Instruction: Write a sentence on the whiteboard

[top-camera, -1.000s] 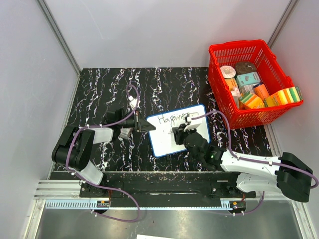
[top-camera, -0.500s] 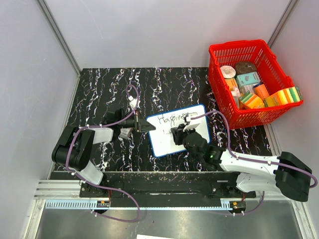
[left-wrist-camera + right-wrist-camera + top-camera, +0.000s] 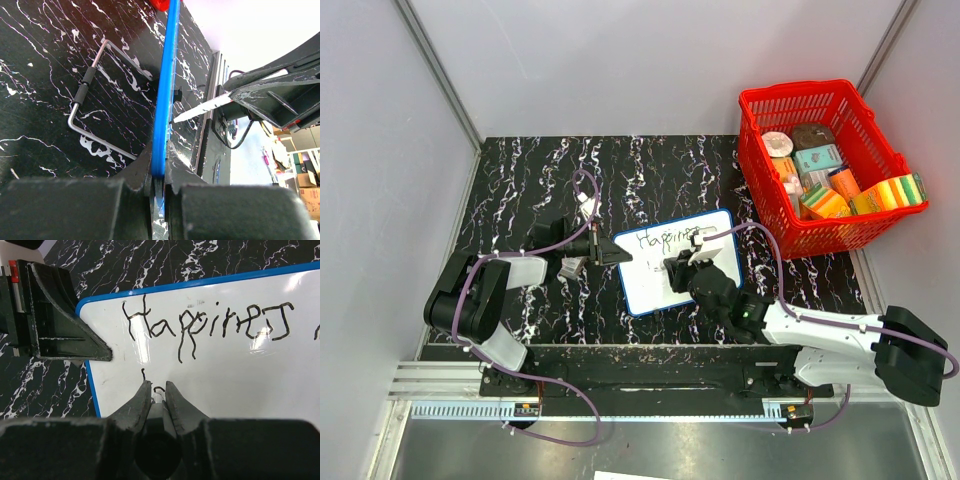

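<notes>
Left arm (image 3: 470, 300), right arm (image 3: 830, 335): black joints, white shells, purple cables (image 3: 585, 174); left hand (image 3: 607, 252), right hand (image 3: 678, 268) matte black.

Looks like a robotics lab's enclosed test cell: plain white panel walls (image 3: 620, 60) framed by aluminium profiles (image 3: 435, 70), a black marble-patterned tabletop (image 3: 520, 170), a left arm (image 3: 470, 300) and right arm (image 3: 840, 335) bolted to a mounting rail (image 3: 650, 382), trailing purple cables (image 3: 582, 175), a red basket (image 3: 795, 92) of assorted packaged props, cardboard boxes (image 3: 305, 180) beyond the table.

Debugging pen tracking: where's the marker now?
Right wrist view, bottom centre: the marker sits in the right jaws over the whiteboard, just under the "Ha" of the sentence.
</notes>
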`<move>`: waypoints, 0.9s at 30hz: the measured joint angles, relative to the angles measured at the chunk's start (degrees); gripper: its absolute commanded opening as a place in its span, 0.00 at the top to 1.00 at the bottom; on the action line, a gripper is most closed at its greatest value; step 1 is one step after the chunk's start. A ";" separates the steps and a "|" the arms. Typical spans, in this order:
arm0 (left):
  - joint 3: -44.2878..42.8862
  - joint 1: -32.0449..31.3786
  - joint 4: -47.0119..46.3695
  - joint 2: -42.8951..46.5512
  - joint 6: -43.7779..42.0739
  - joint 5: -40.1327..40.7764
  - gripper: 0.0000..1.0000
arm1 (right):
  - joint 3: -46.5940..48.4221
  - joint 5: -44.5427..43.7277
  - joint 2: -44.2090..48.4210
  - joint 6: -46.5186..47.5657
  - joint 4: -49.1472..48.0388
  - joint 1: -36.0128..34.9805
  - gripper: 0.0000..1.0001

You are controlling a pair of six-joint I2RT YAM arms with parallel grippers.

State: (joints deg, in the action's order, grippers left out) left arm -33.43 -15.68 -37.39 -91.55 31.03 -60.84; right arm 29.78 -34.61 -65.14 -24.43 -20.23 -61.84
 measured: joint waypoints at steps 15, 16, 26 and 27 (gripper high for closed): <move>0.00 0.00 0.00 0.00 0.00 -0.02 1.00 | -0.22 -0.92 1.07 -0.46 1.77 0.00 1.00; 0.00 0.00 -0.02 0.00 0.00 -0.02 1.00 | -0.22 -1.14 1.18 -0.46 1.95 0.00 1.00; 0.00 0.00 -0.02 0.00 0.00 -0.02 1.00 | -0.09 -1.99 1.22 0.15 2.08 0.00 1.00; 0.00 0.00 0.00 0.00 0.00 0.00 1.00 | 0.00 -1.99 1.16 0.22 2.08 0.00 1.00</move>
State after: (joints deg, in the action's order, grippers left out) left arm -33.43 -15.68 -37.39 -91.55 31.03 -60.84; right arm 29.78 -36.60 -63.99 -24.21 -18.15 -61.84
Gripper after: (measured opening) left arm 0.083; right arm 0.200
